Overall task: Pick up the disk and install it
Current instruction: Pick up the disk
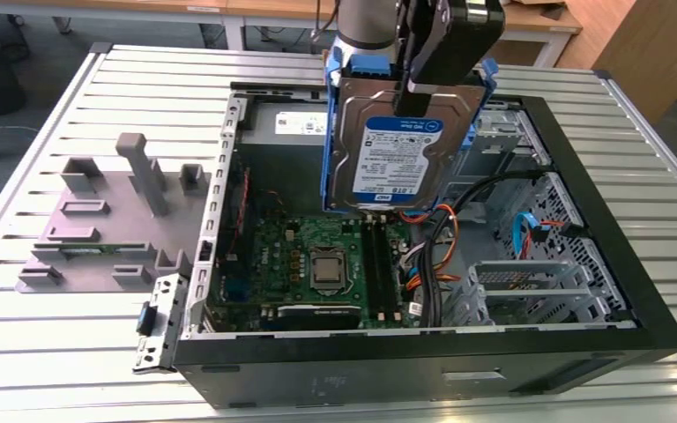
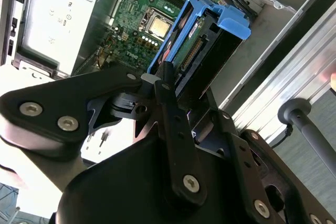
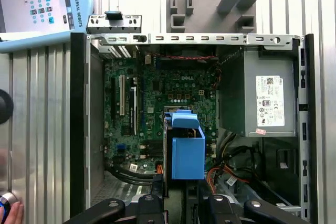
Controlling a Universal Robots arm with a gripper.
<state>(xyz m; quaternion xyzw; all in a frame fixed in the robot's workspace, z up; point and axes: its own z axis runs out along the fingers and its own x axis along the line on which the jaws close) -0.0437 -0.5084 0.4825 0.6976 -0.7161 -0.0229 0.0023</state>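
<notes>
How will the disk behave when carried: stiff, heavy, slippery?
Probably stiff and heavy for its size: the disk looks like a solid metal slab. Hanging upright from the gripper at its top end, its smooth sides may slip.

One disk [image 1: 398, 163], one gripper [image 1: 423, 86], one computer case [image 1: 433, 374] (open), one grey fixture [image 1: 98, 225].

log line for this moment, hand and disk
hand: shut on disk | disk: held upright above open computer case | installed: not yet
</notes>
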